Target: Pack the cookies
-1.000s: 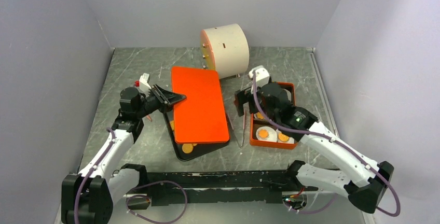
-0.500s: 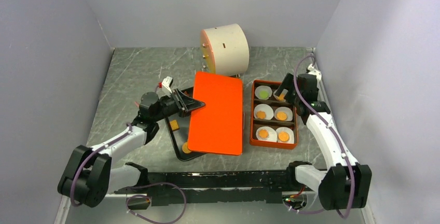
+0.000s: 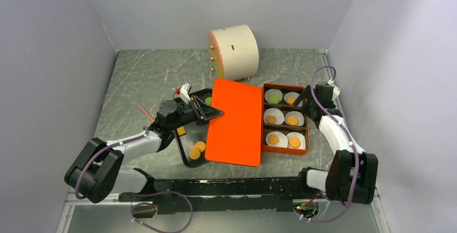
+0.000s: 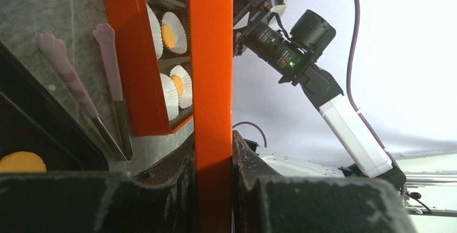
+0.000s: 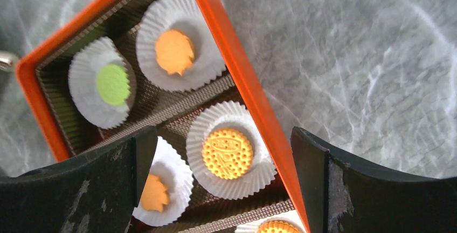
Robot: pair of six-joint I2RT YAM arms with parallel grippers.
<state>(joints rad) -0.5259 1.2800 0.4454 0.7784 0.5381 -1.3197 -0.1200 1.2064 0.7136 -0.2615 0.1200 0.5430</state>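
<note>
My left gripper (image 3: 213, 113) is shut on the left edge of a flat orange lid (image 3: 235, 122), which it holds tilted, its right edge at the orange box (image 3: 262, 126). In the left wrist view the lid's edge (image 4: 213, 71) sits clamped between both jaws. The box holds six white liners, each with a cookie: one green (image 5: 113, 84), the others orange (image 5: 227, 153). My right gripper (image 3: 307, 97) is open and empty over the box's far right corner (image 5: 242, 76). Orange round cookies (image 3: 196, 149) and an orange square (image 3: 181, 131) lie on the black tray (image 3: 186, 160).
A white cylinder (image 3: 233, 52) stands at the back of the table. Pink-handled tweezers (image 4: 81, 98) lie between the tray and the box, hidden under the lid in the top view. Grey walls close in left, right and behind.
My left gripper has carried the lid to the right, up to the box, uncovering the tray's cookies. My right arm has pulled back from over the box to its far right corner.
</note>
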